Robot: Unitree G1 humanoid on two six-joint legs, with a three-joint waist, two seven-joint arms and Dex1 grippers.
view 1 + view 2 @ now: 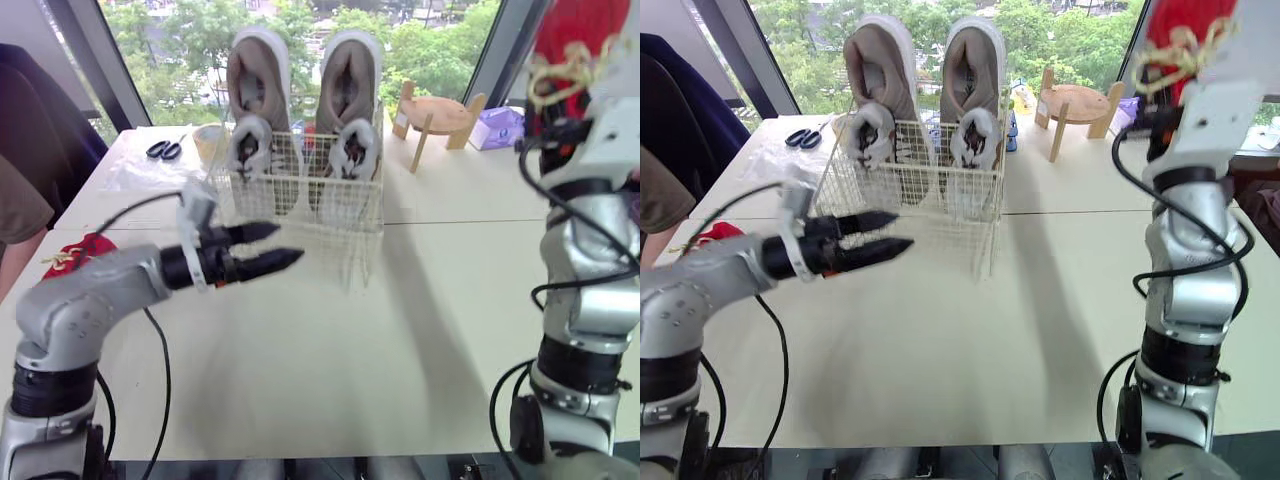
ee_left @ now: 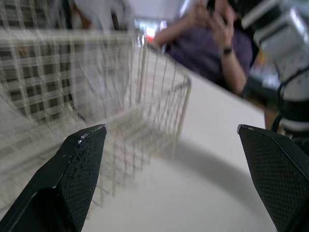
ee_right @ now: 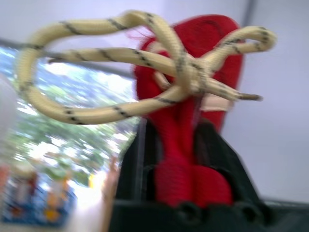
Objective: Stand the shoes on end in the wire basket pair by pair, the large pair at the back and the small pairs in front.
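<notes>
Left jaws wide near wire basket [image 1: 300,205], right jaws clamping red shoe [image 1: 585,25] high, long axis upright

Colours on and above the cream bench [image 1: 330,350].
A taupe large pair [image 1: 258,70] edged in white is seen at the upper centre of the frame, in a cream wire basket [image 1: 340,215], with a grey-white small pair [image 1: 248,145] with dark openings before it. At the upper right, a red shoe [image 3: 176,130] with a cream lace [image 3: 96,115] flecked in black is clamped in the black right pincer [image 3: 181,159]. The left pincer [image 1: 289,243] is black, its pads [image 2: 77,164] finely dotted. Black scissors [image 1: 164,150] are seen at upper left.
</notes>
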